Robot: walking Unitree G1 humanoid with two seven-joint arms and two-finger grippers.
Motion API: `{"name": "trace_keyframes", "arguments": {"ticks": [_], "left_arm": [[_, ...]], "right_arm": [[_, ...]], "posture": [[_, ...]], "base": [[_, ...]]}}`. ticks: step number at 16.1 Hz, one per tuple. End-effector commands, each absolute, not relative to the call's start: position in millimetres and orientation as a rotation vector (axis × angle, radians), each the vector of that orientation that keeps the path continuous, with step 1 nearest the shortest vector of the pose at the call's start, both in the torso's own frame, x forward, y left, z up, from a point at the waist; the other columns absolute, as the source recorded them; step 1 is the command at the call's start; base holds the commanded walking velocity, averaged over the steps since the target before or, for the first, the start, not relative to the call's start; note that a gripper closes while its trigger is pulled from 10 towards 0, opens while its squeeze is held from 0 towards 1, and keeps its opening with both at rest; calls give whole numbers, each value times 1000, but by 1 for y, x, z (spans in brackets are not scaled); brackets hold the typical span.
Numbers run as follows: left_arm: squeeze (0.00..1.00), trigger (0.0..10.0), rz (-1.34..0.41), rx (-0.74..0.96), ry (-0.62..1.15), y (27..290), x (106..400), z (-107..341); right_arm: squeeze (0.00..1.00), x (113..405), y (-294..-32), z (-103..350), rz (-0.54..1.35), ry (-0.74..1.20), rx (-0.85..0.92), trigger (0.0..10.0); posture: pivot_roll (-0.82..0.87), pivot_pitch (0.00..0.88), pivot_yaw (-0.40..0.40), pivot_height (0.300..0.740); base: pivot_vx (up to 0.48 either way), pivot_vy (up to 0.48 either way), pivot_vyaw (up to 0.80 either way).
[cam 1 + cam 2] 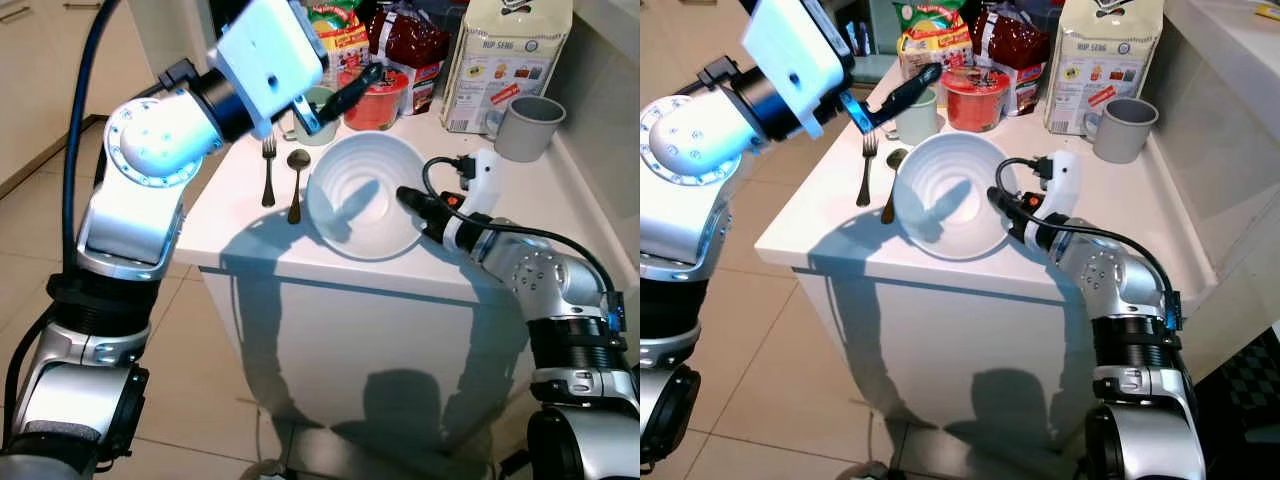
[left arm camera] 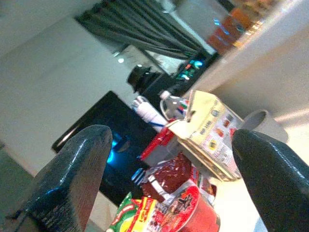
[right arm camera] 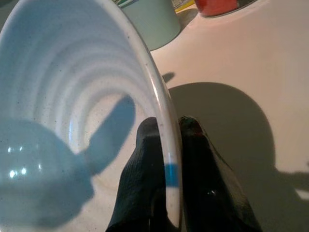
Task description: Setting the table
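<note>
The white tabletop (image 1: pixel 250 225) fills the middle of the frame, its back crowded with a cracker tin (image 1: pixel 505 60), snack bags and a red cup (image 1: pixel 377 100). A white bowl (image 1: pixel 365 195) sits at centre near the front edge. The right gripper (image 1: pixel 408 198), reaching in from the lower right, has its jaws clamped on the bowl's rim, one finger inside and one outside. The left gripper (image 1: pixel 350 88) hovers at upper centre above the bowl, jaws spread apart. A grey cup (image 1: pixel 528 127) stands upper right. A fork (image 1: pixel 268 172) and spoon (image 1: pixel 297 185) lie side by side left of the bowl.
</note>
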State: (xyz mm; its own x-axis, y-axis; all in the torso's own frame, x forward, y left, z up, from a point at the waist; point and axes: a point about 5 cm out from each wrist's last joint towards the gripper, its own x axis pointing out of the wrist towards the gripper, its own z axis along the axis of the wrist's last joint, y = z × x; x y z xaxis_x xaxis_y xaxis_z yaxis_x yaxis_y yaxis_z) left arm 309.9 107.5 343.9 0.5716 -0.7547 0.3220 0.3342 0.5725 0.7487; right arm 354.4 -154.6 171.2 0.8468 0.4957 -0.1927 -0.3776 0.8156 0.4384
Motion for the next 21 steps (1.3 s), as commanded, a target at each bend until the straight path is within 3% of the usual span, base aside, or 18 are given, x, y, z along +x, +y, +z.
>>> {"name": "trace_keyframes", "arguments": {"ticks": [1,6,8,10,14,21], "left_arm": [[0,10000,-676,667,-699,115,309,353],[0,10000,-566,501,-459,169,321,322],[0,10000,-467,380,-338,197,320,289],[0,10000,-374,206,-285,205,315,264],[0,10000,-289,32,-315,193,305,252],[0,10000,-248,-70,-247,158,291,226]], "right_arm": [[0,358,-153,180,491,272,388,0],[0,359,-153,180,487,262,366,0],[0,360,-156,179,475,258,362,0],[0,362,-157,179,470,260,364,0],[0,367,-155,179,474,261,368,0],[0,374,-155,180,467,256,357,0]], "posture": [[99,0,38,740],[105,0,37,740],[116,0,31,740],[129,0,16,740],[142,0,-7,740],[151,0,-33,740]], "base": [[0,0,0],[0,0,0],[0,0,0],[0,0,0],[0,0,0],[0,0,0]]}}
